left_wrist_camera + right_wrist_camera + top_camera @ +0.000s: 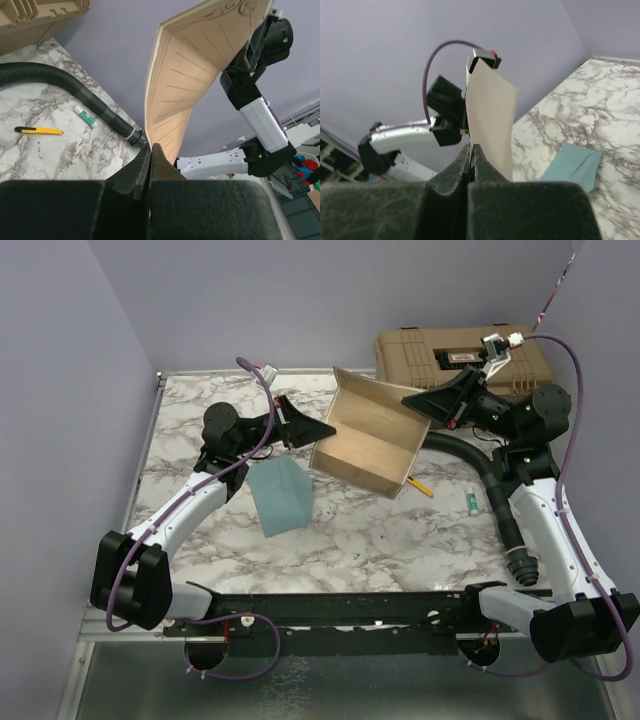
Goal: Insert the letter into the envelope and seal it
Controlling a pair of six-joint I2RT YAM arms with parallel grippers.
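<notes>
Two end effectors (330,428) (425,412) pinching letter (370,440), envelope (282,498) apart

Top cam: high above the letter (372,435), looking down from the near side. Both wrist cams sit close at its opposite edges, facing up along it. All three views share it.

The right pincer (471,148) pinches the letter (490,115) (cream side showing), the envelope (572,167) flat on the table (592,100).

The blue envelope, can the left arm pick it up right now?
Probably not yet. The envelope lies close by on the table, but the left gripper is shut on the letter, which the right gripper also holds up.
</notes>
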